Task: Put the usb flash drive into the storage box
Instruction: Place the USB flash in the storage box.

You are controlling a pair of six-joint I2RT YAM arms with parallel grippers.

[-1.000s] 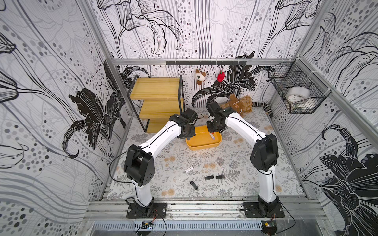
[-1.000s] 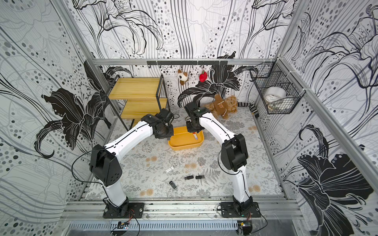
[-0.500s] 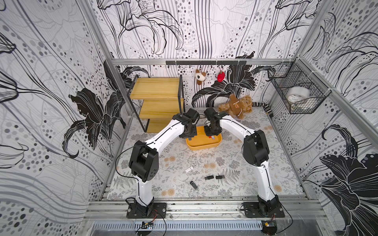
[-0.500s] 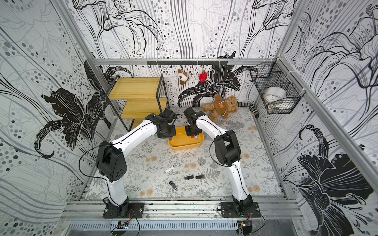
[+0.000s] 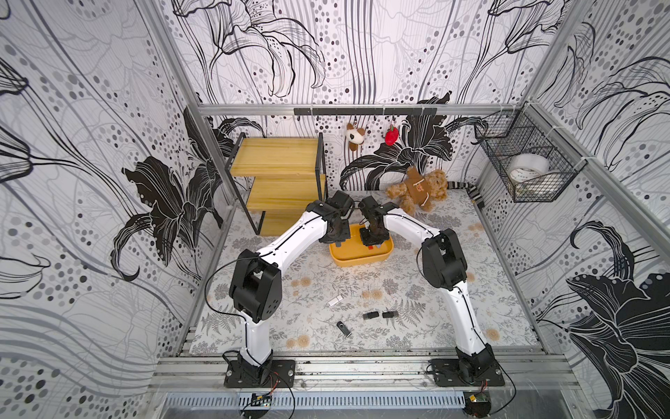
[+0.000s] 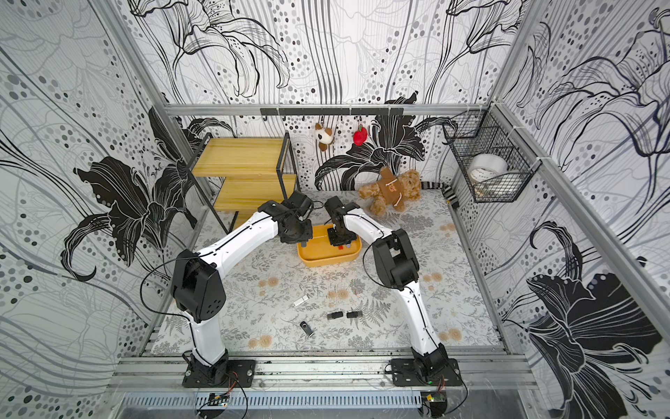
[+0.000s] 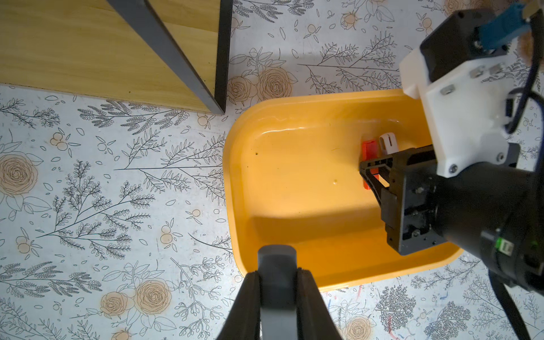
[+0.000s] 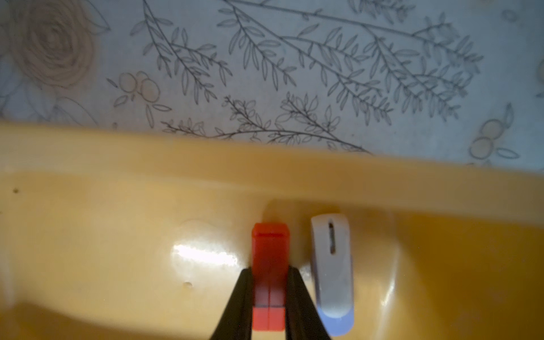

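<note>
Right gripper (image 8: 270, 269) pinched narrow on red usb flash drive (image 8: 270, 247), long axis straight out ahead of its tips, inside storage box (image 7: 294, 191) beside white drive (image 8: 332, 265), probably set down; left gripper (image 7: 278, 273) clasps grey piece (image 7: 276, 259).

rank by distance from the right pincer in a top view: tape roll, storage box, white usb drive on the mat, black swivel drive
1. storage box: the right pincer is inside it.
2. white usb drive: on the mat, toward the front.
3. black swivel drive: farther front again.
4. tape roll: in the wire basket on the right wall.
</note>
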